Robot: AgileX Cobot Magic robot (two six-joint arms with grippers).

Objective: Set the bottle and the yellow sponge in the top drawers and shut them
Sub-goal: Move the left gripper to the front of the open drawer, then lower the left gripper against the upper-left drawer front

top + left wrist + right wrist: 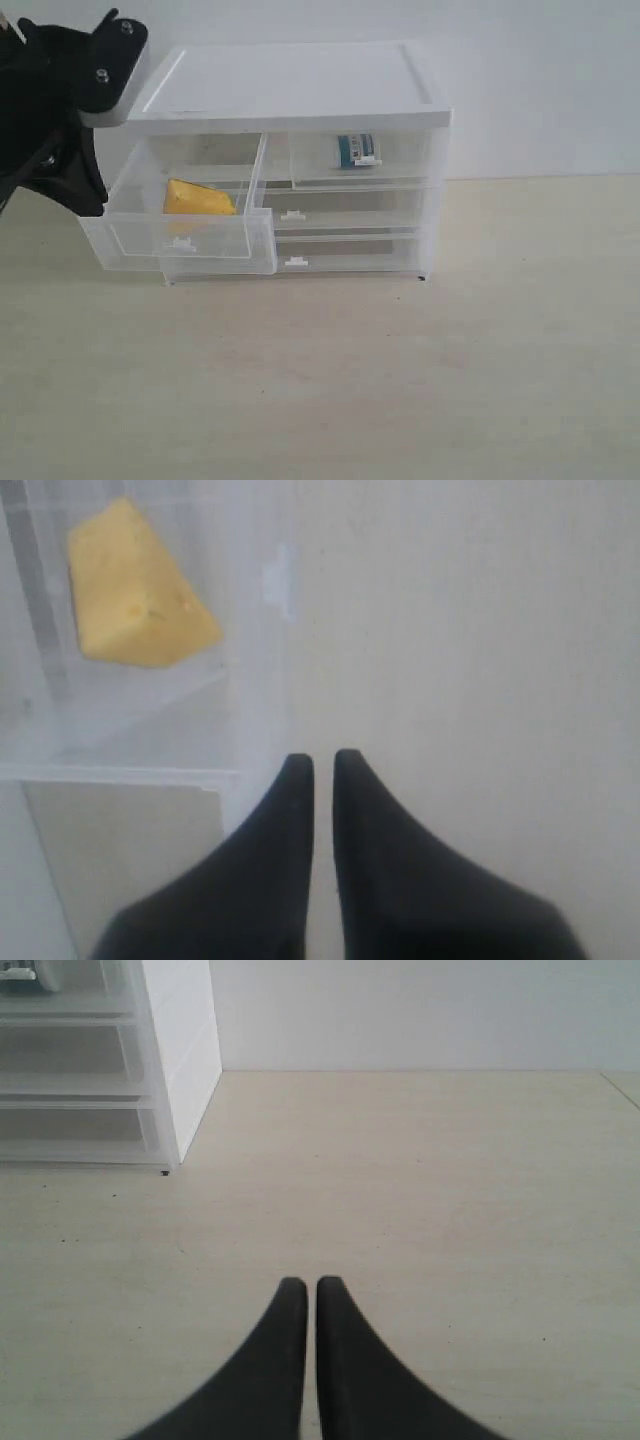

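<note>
The yellow sponge (pixel 199 198) (pixel 135 585) lies inside the left top drawer (pixel 180 240), which stands pulled out from the white drawer unit (pixel 290 85). In the right top drawer (pixel 400 160), pushed in flush, the bottle (pixel 355 150) shows through the translucent front. My left arm (pixel 50 120) hangs at the upper left beside the open drawer. The left gripper (pixel 323 762) is shut and empty, just off the drawer's front wall near its left corner. My right gripper (pixel 307 1285) is shut and empty over bare table, apart from the unit (pixel 180 1060).
Below the top pair sit two full-width drawers with tab handles (pixel 292 214) (pixel 295 262), both pushed in. The pale table (pixel 400 380) runs in front of and to the right of the unit. A white wall stands behind.
</note>
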